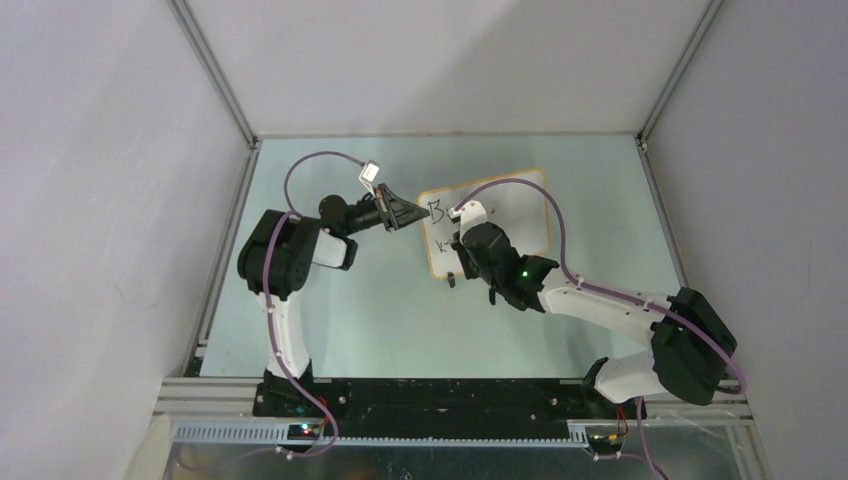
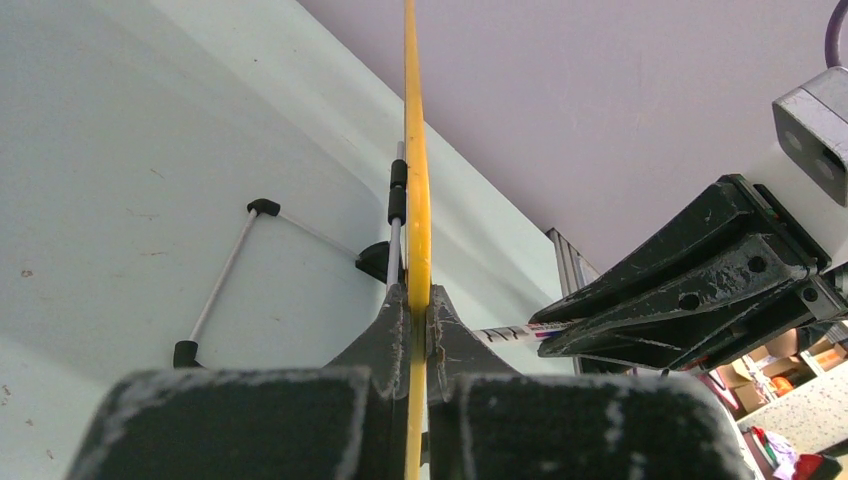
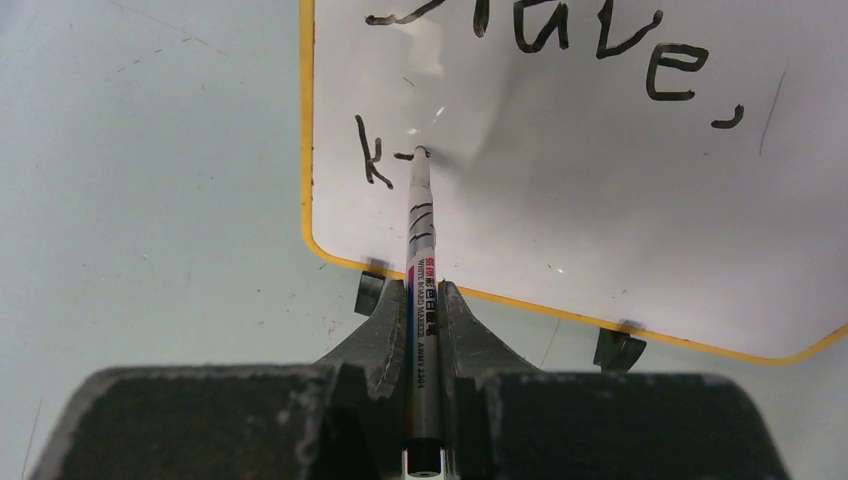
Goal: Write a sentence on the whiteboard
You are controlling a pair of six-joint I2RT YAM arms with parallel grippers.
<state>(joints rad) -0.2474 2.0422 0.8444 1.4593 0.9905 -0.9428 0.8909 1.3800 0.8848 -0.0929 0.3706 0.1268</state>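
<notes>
The whiteboard point(image 1: 520, 205) stands upright on two black clip feet near the table's middle; its face also shows in the right wrist view point(image 3: 600, 200). My left gripper point(image 1: 412, 214) is shut on its left edge, which appears edge-on as a yellow strip point(image 2: 416, 180) between the jaws. My right gripper point(image 1: 462, 236) is shut on a whiteboard marker point(image 3: 420, 250), whose tip touches the board. The sentence point(image 3: 560, 50) reads "Brave," on the top line; below it are a "k" point(image 3: 372, 165) and a short stroke at the marker tip. The marker also shows in the left wrist view point(image 2: 520, 333).
A wire stand leg point(image 2: 225, 285) with black end caps lies on the pale green table behind the board. The enclosure's grey walls and aluminium frame post point(image 1: 215, 70) border the table. The right arm point(image 1: 600, 300) reaches in from the right.
</notes>
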